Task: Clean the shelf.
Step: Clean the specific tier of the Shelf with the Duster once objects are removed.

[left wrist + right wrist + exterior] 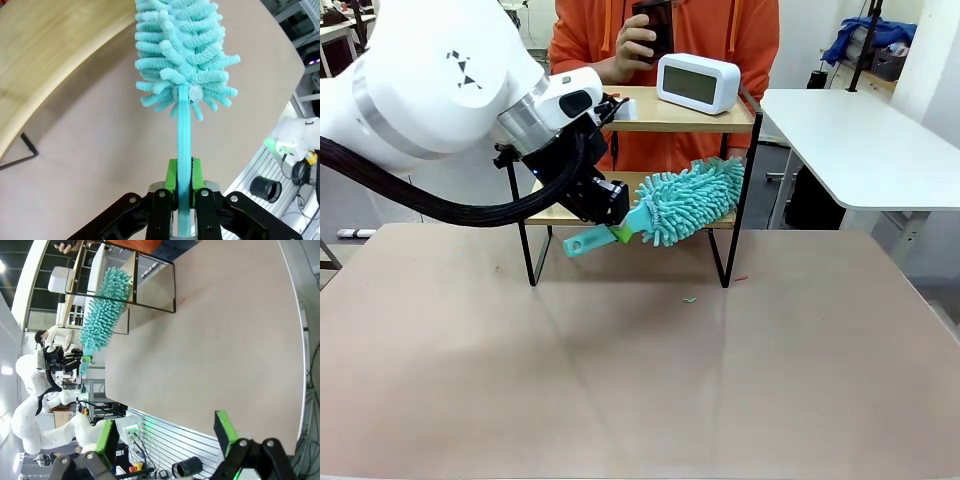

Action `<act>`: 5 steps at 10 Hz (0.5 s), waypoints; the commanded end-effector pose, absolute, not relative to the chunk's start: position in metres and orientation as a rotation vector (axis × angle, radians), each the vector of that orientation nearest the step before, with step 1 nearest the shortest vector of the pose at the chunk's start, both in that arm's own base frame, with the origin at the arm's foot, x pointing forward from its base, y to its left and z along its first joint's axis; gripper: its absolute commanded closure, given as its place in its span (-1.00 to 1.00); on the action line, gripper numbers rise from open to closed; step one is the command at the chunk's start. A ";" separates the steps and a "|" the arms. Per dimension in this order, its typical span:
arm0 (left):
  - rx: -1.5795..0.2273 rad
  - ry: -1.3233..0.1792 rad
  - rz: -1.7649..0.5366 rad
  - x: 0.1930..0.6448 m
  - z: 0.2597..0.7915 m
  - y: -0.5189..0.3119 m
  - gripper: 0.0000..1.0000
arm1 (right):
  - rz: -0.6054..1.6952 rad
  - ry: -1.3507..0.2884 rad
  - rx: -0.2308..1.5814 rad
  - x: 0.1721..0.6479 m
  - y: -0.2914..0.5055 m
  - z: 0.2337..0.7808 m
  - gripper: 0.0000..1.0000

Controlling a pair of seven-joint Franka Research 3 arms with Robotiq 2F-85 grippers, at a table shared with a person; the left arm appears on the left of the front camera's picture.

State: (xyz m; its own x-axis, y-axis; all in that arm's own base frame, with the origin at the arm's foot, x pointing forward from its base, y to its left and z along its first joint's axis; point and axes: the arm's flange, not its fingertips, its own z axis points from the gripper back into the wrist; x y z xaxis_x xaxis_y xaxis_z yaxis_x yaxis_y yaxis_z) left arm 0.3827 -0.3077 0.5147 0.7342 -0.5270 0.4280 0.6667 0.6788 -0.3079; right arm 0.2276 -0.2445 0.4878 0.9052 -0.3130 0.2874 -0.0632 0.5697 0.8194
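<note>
Bearing the shelf is a tan table.

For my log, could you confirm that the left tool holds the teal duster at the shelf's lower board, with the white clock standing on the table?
Not quite: the clock stands on the shelf's top board, as the front view shows. The left tool does hold the duster.

Right claw open; duster head at shelf.
</note>
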 end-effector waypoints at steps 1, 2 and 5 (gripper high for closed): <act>-0.438 -0.317 -0.697 0.386 0.516 -0.319 0.74 | -0.132 -0.451 0.967 0.229 -0.244 0.488 -1.00; -0.428 -0.290 -0.719 0.385 0.515 -0.321 0.74 | -0.132 -0.451 0.967 0.229 -0.244 0.488 -1.00; -0.404 -0.223 -0.794 0.373 0.518 -0.310 0.74 | -0.132 -0.451 0.967 0.229 -0.244 0.488 -1.00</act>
